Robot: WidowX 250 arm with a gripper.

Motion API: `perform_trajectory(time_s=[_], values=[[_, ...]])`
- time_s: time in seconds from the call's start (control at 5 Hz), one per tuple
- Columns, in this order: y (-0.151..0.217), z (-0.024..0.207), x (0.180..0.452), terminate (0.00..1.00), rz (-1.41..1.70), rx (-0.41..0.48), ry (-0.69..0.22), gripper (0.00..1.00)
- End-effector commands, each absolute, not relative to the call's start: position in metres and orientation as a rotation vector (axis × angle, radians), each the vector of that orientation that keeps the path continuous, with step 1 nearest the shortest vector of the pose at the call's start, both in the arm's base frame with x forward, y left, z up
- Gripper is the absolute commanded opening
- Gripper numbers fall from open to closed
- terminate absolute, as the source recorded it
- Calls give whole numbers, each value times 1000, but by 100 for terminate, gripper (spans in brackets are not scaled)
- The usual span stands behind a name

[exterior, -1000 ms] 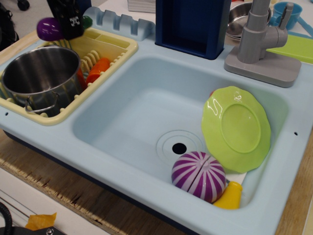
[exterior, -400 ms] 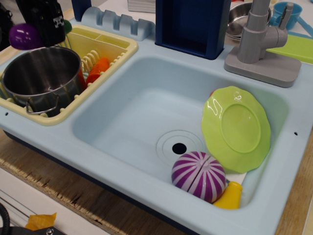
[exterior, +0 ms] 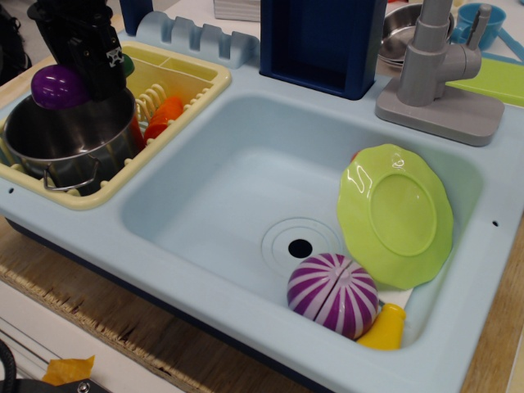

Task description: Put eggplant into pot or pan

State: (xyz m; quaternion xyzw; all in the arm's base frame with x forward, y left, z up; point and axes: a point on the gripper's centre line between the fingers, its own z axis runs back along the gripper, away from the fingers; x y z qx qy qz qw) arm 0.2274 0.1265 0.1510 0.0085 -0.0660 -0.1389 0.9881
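Observation:
The shiny steel pot (exterior: 61, 151) stands in the yellow dish rack (exterior: 192, 82) at the left. My black gripper (exterior: 86, 61) is shut on the glossy purple eggplant (exterior: 53, 86) and holds it over the pot's mouth, near the far rim. The eggplant's purple body sticks out to the left of the fingers; a bit of green stem shows on the right side. The fingertips themselves are hidden behind the gripper body.
An orange toy (exterior: 164, 115) lies in the rack right of the pot. The light blue sink (exterior: 221, 196) holds a green plate (exterior: 397, 213), a purple-and-white striped ball (exterior: 334, 293) and a yellow piece (exterior: 383, 327). A grey faucet (exterior: 438, 57) and steel bowls (exterior: 401, 33) stand behind.
My gripper has carried the eggplant left and then toward the near side, from behind the rack to just above the pot's opening.

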Motion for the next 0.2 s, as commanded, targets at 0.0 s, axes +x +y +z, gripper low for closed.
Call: perform_trajectory(time_s=[0.0], values=[[126, 158, 228, 100, -284, 31, -155, 100]])
